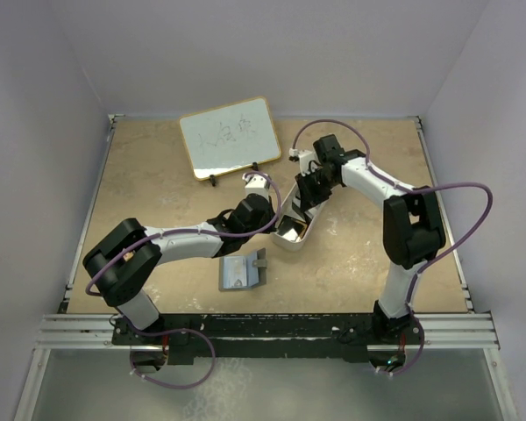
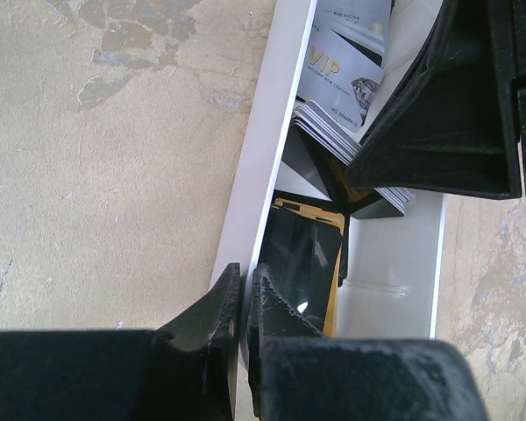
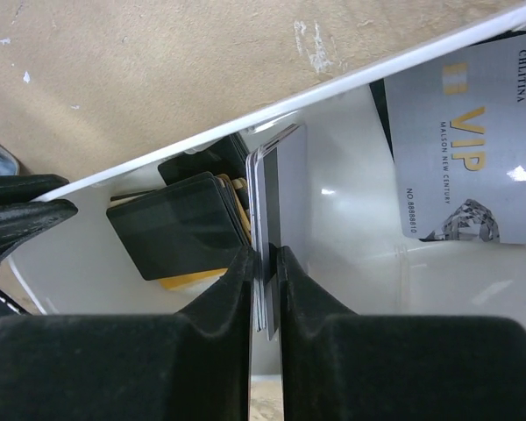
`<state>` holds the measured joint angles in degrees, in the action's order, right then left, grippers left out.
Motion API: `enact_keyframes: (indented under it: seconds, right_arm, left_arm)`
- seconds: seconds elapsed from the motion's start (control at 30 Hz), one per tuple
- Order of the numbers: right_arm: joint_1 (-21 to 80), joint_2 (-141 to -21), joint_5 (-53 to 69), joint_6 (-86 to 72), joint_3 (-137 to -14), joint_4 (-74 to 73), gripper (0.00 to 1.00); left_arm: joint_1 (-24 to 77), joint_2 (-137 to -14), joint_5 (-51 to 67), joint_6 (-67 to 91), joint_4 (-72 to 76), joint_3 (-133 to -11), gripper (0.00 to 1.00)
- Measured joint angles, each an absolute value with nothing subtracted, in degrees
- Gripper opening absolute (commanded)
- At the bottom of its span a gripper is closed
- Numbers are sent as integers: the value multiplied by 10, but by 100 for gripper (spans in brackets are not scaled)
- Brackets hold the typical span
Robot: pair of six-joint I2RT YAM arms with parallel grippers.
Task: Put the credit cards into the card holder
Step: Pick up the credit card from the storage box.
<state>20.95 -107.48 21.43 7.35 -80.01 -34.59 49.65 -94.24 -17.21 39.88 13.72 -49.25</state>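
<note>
A long white tray (image 1: 291,240) holds the credit cards. In the left wrist view a black card (image 2: 300,256) lies on a yellow one (image 2: 334,294), with a grey VIP card (image 2: 342,66) beyond. My left gripper (image 2: 243,294) is shut on the tray's side wall (image 2: 267,149). My right gripper (image 3: 266,267) is shut on a few grey-white cards (image 3: 289,175) standing on edge inside the tray, beside black cards (image 3: 180,224) and the VIP card (image 3: 469,149). The dark grey card holder (image 1: 243,272) lies open on the table, light blue inside up, near the left arm.
A wood-framed whiteboard (image 1: 230,136) stands at the back of the table on small feet. Both grippers meet over the tray, the left (image 1: 279,230) at its near end and the right (image 1: 300,210) just beyond. Walls close in the table on three sides.
</note>
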Motion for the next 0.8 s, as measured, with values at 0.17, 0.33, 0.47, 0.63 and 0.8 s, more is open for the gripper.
enact_keyframes:
  seconds: [0.17,0.33,0.47,0.63,0.8]
  right_arm:
    - [207,-1075,221,71,-800,-347,11]
    - [200,-1075,222,70,-800,-346,11]
    - [192,-1075,223,65,-800,-345,16]
    - [185,-1077,231,63,-801,-346,8]
    - [178,-1083,235,57,-808,-349,13]
  left_arm:
    - [496,-942,-172,399,137,-493,0]
    - [496,-942,-172,399,137,-493,0]
    - [496,-943,-172,399,137,-493,0]
    - [496,-943,-172,399,137,-493,0]
    - [496,-945,-172,400,141,-493,0]
